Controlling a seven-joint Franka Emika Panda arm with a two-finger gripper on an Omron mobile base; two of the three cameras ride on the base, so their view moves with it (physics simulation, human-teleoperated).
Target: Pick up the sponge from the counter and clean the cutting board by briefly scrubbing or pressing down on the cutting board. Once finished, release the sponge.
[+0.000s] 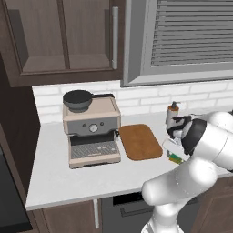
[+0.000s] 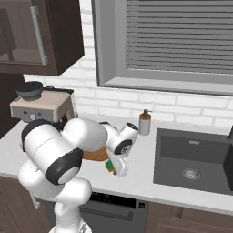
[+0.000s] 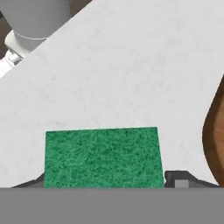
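The sponge [image 3: 103, 157] is held green side up just above the counter [image 1: 82, 177], just right of the cutting board [image 1: 140, 141]. In the base views the sponge [image 1: 175, 159] [image 2: 109, 165] peeks out from under the hand. My gripper [image 3: 105, 181] hangs low and is closed on it, with one dark fingertip [image 3: 179, 178] against each short side of the sponge. The gripper [image 1: 173, 152] [image 2: 116, 166] points down at the counter. In the hand view, the reddish-brown board's rounded edge [image 3: 216, 131] shows at the right, apart from the sponge. My arm hides most of the board [image 2: 93, 155] in the right base view.
A beige espresso machine [image 1: 91, 129] [image 2: 38, 107] stands left of the board. A soap dispenser [image 1: 172, 113] [image 2: 145, 122] stands by the brick backsplash behind the hand. A dark sink [image 2: 195, 159] is set into the counter to the right.
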